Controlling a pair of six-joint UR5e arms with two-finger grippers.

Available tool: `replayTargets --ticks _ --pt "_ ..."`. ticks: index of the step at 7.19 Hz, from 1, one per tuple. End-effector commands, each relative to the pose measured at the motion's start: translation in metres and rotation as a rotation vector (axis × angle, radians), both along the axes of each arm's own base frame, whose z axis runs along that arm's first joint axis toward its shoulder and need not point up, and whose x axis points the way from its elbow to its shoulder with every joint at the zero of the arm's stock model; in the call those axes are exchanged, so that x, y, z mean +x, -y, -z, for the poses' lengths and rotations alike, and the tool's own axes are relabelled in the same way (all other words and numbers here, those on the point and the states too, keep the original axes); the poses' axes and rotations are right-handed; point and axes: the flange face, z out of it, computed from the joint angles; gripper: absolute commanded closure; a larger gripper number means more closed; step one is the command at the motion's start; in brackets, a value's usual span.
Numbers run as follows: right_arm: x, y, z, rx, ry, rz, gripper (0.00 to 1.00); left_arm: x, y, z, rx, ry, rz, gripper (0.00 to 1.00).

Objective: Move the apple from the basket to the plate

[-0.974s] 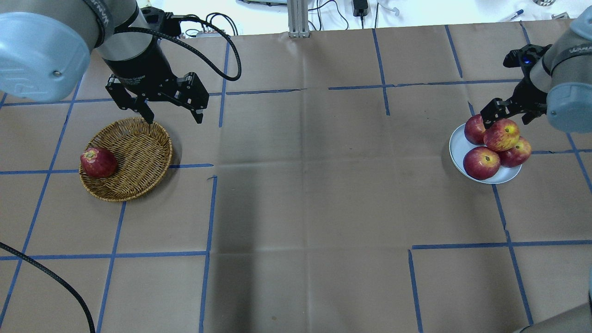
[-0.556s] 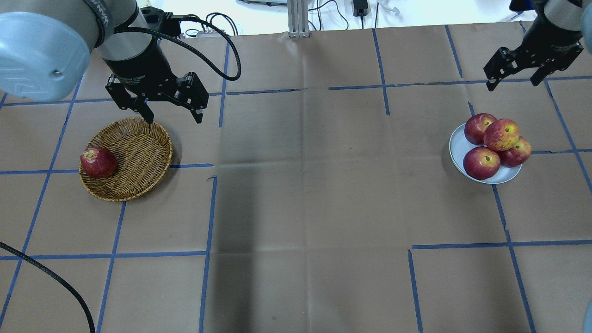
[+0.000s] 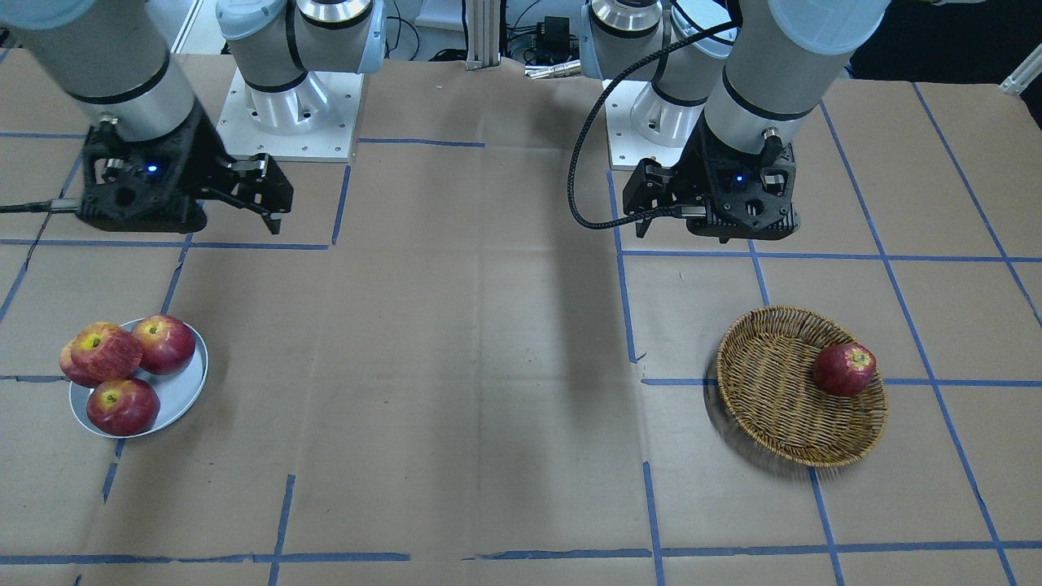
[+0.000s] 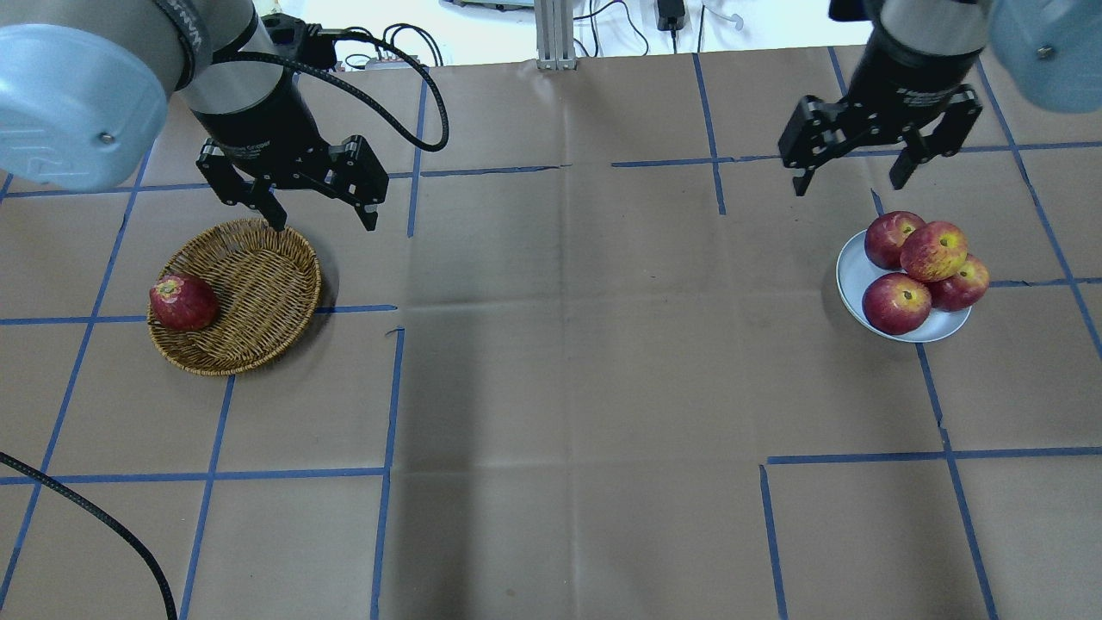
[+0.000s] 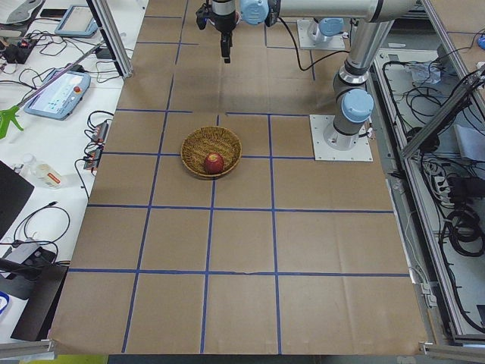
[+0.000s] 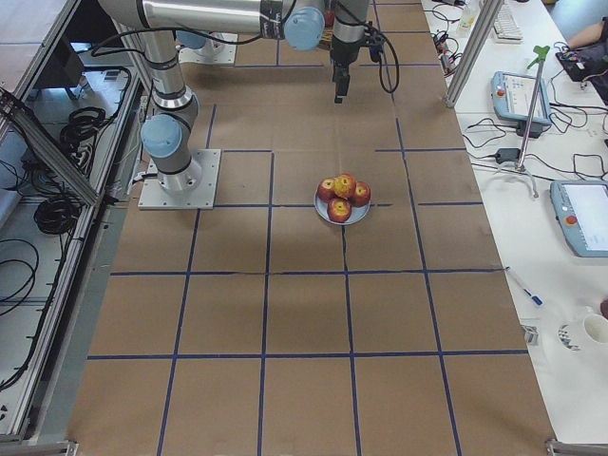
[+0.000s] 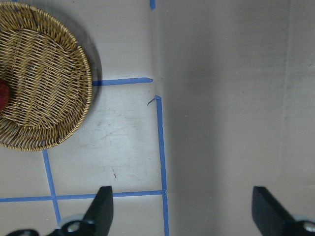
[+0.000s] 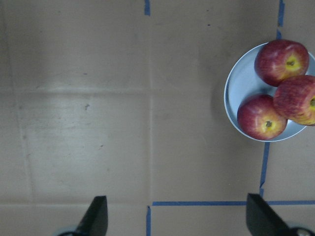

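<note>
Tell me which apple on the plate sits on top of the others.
The matte pinkish-red streaked apple with the yellow stem patch: it rests atop three darker glossy red apples, which sit on the round pale blue-grey plate.

The basket point(image 4: 258, 288) is woven wicker, rough and matt. The plate point(image 4: 852, 274) looks smooth with slight shine, and the table point(image 4: 560, 362) is covered by matt brown paper.

Silver-grey arms point(image 3: 761, 81), pale blue joint caps point(image 4: 69, 95), black fingers point(image 4: 274, 207), braided black cable point(image 4: 445, 116), white bolted base plates point(image 3: 236, 134)
</note>
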Motion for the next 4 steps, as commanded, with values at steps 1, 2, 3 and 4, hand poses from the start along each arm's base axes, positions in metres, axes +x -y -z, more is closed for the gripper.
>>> replayTargets --ticks 1,2,3,4 --pt "0.0165 -0.0092 -0.0031 -0.001 -0.004 -0.02 0.0 0.0 0.0 0.0001 0.0 0.0 0.0 0.01" --pt "0.0103 -0.0086 -0.0037 0.0 -0.003 -0.034 0.0 0.0 0.0001 0.0 -0.001 0.0 0.0 0.01" --pt "0.0074 -0.0102 -0.0062 0.0 0.001 -0.032 0.0 0.0 0.0004 0.0015 0.002 0.0 0.0 0.01" --pt "0.0077 -0.0135 -0.0081 0.006 0.005 -0.03 0.0 -0.0001 0.0031 0.005 0.005 0.0 0.0 0.01"
